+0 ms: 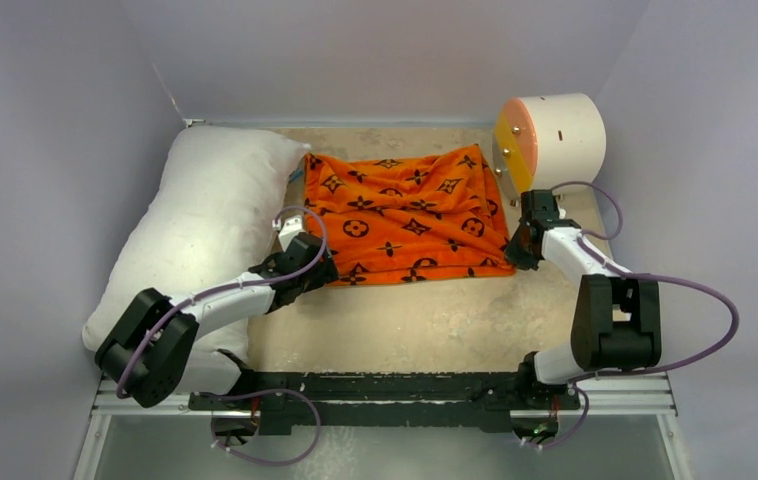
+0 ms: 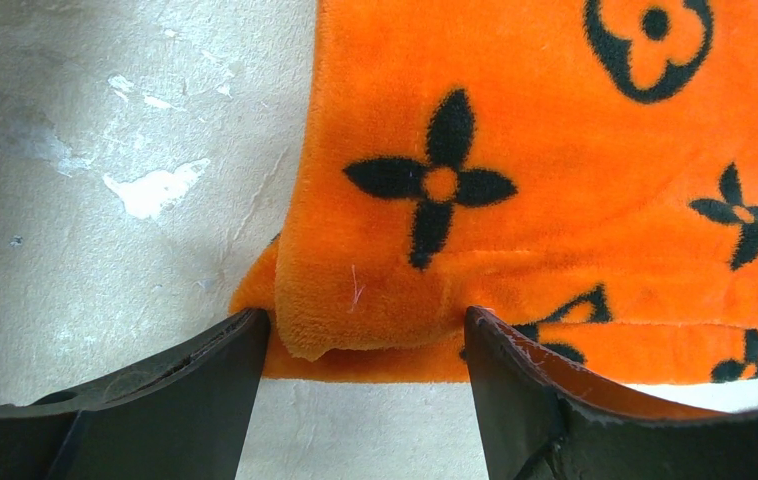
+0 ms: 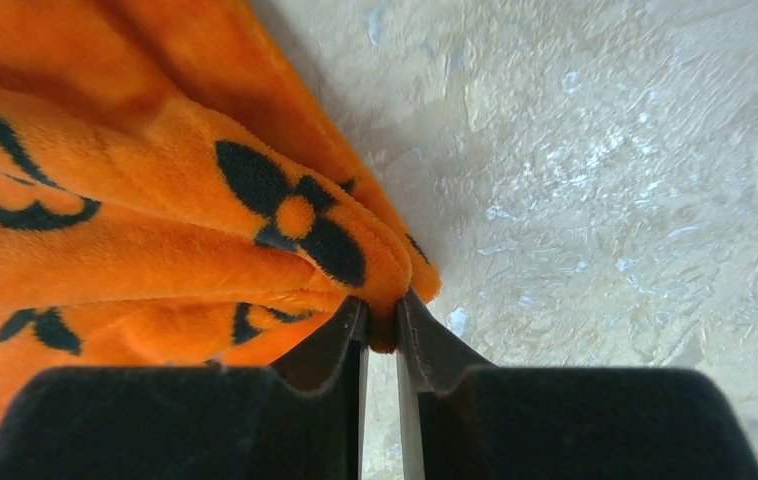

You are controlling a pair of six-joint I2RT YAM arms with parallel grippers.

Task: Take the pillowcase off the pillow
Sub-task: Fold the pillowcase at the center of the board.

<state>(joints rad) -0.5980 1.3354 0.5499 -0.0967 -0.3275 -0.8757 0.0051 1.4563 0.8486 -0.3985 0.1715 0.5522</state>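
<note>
On table (image 1: 405,330), pillowcase (image 1: 405,215) flat, long axis left-right; pillow (image 1: 205,220) diagonal.

Left claw (image 2: 365,318) spread wide, straddling pillowcase (image 2: 535,190) corner on table (image 2: 105,220).

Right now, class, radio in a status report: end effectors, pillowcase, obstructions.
Left end effector open, astride pillowcase edge. Right end effector shut on its corner. Pillowcase off pillow, lying beside it. Nothing blocking.

Big pillow (image 1: 210,215) left, cylinder (image 1: 555,135) far right, open table (image 1: 415,320) nearside
</note>
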